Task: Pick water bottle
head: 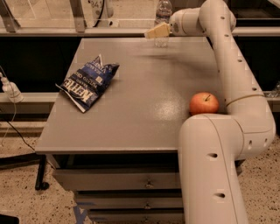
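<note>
The water bottle [162, 9] is a slim clear plastic bottle standing upright at the far edge of the grey table [131, 109]. Its top and its base [161, 42] show; its middle is hidden behind my gripper. My gripper [156, 31], cream-coloured at the end of the white arm [227, 65], is stretched across the table's far right and sits right in front of the bottle at mid height. I cannot tell whether it touches the bottle.
A red apple [204, 103] sits at the table's right side, next to my arm. A dark blue chip bag [89, 82] lies on the left. Drawers [118, 178] are below the top. A glass partition and rail [78, 17] stand behind the table.
</note>
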